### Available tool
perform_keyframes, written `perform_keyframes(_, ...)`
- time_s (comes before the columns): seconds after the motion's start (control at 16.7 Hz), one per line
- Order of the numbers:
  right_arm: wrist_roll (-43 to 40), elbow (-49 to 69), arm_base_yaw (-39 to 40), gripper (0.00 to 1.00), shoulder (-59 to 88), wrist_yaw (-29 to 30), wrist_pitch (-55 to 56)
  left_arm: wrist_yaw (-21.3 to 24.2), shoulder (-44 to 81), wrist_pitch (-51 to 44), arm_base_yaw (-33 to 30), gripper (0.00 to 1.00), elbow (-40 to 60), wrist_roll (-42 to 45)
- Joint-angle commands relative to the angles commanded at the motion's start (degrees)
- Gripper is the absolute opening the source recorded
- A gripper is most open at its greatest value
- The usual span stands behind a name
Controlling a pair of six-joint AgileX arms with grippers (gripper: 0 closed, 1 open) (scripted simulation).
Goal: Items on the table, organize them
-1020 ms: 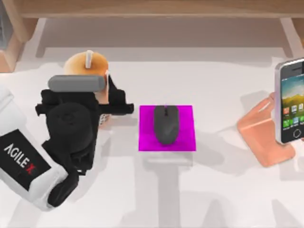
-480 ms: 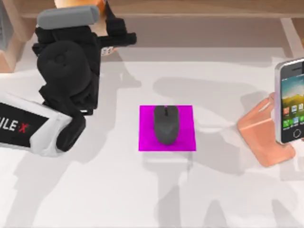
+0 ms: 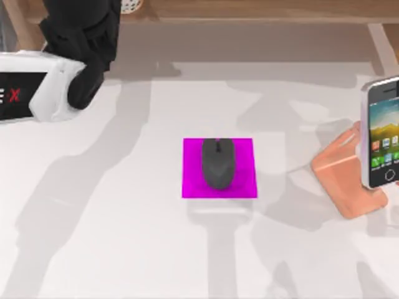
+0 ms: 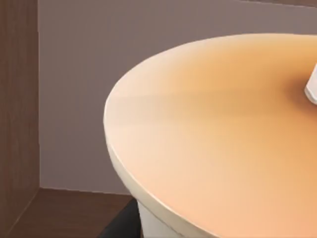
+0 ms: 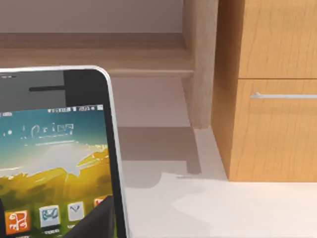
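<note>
— Top view first: where is your left arm?
— At the table's (image 3: 124,249) far left corner, reaching into the light wooden shelf frame (image 3: 249,11); its jaws' state you cannot tell. The orange-beige bubble tea cup (image 4: 223,139) fills its wrist view, inside the shelf.
— And the rest?
— Your dark grey computer mouse (image 3: 217,163) lies on a magenta square mat (image 3: 243,184) mid-table. The silver-edged smartphone (image 3: 381,132) leans on a salmon stand (image 3: 340,180) at right.

Grey mouse (image 3: 218,163) — table (image 3: 124,249) centre
</note>
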Motion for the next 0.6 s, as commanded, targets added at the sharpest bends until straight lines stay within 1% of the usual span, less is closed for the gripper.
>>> perform_keyframes(0.3,0.0,0.0,0.0,1.0,0.0,0.0,0.0,3.9,3.4,-14.0,3.7,0.0,11.1,0.3)
perform_keyframes(0.6,0.0,0.0,0.0,1.0,0.0,0.0,0.0,6.7,6.1,-23.5,5.8,0.0,18.3,0.3)
